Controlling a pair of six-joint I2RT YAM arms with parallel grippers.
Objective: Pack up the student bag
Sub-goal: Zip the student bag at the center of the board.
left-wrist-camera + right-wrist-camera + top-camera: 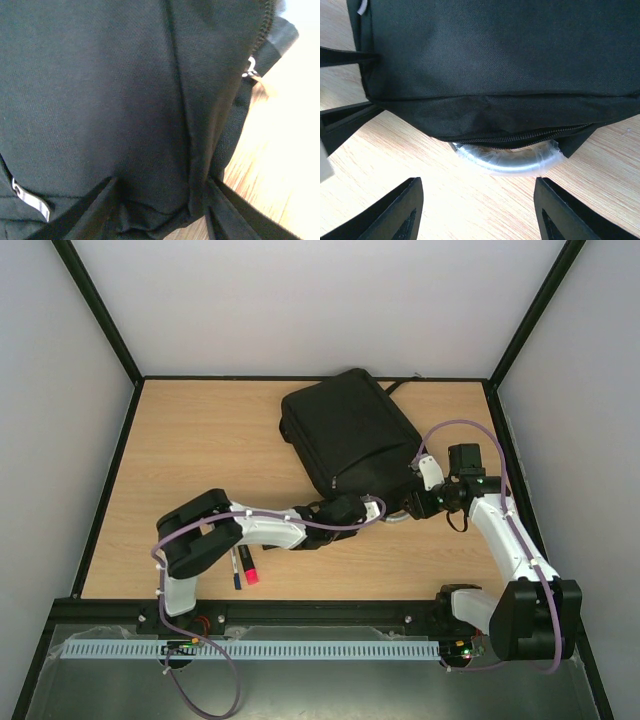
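Student bag: the black backpack [350, 430] lies flat on the wooden surface [200, 450], right of centre toward the far edge, turned at an angle to the edges, with one corner pointing at the arms.
Left tool: the left tool [161, 180] is at the near edge of the backpack. Its two black fingers [90, 215] stand apart on either side of a bunched fold of the fabric. Whether they pinch the fold cannot be told.
Right tool: the right tool [477, 182] is raised over the surface at the backpack's near right corner. Its jaws are spread wide with only bare wood between them, holding nothing.
Loop handle: the grey loop [507, 162], wrapped in clear film, sticks out from under the backpack's edge, just ahead of the right tool and clear of both its fingers.
Zip: a closed zip [520, 137] runs along the edge just above the loop.
Zip pull: a metal pull [250, 67] shows at the backpack's side in the left wrist view.
Markers: a red-capped marker [250, 568] and a dark pen [237, 570] lie side by side near the front edge, beneath the left arm and well apart from the backpack.
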